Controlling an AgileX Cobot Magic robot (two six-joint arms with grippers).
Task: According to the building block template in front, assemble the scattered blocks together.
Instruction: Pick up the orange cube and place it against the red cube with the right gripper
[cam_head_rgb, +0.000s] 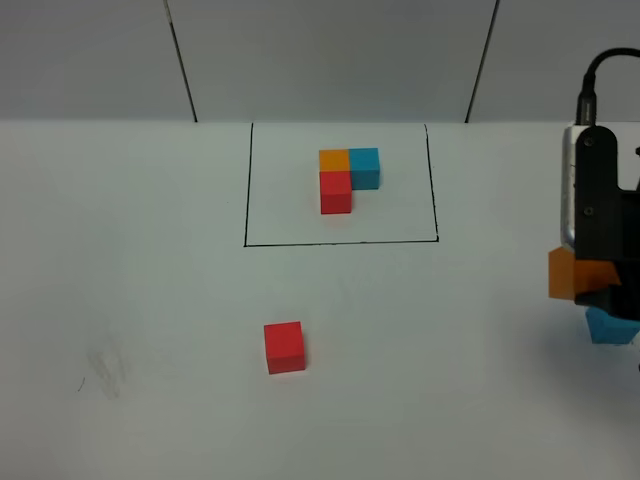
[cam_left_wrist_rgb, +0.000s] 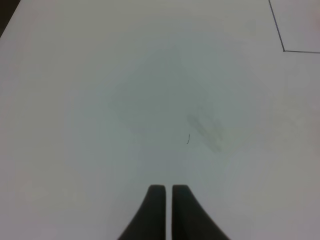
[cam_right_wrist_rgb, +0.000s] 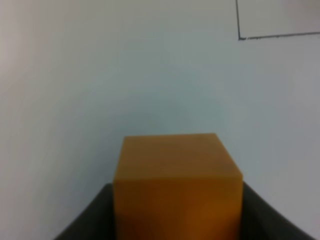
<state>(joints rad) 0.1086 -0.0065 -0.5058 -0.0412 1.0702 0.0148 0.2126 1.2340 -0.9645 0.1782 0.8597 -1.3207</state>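
Observation:
The building block template (cam_head_rgb: 345, 177) is an L of orange, blue and red cubes inside a black-lined rectangle at the back centre. A loose red block (cam_head_rgb: 284, 347) lies on the white table in front of it. At the far right my right gripper (cam_head_rgb: 585, 285) is shut on the loose orange block (cam_head_rgb: 572, 273) (cam_right_wrist_rgb: 177, 185), lifted well above the table. The light blue block (cam_head_rgb: 610, 326) sits under the right arm, partly hidden by it. My left gripper (cam_left_wrist_rgb: 168, 200) is shut on nothing over bare table; it is out of the exterior high view.
The black frame's corner (cam_right_wrist_rgb: 240, 37) (cam_left_wrist_rgb: 283, 50) shows in both wrist views. A faint grey smudge (cam_head_rgb: 108, 370) (cam_left_wrist_rgb: 205, 127) marks the table at the front left. The table's back edge meets a grey panelled wall (cam_head_rgb: 330, 60).

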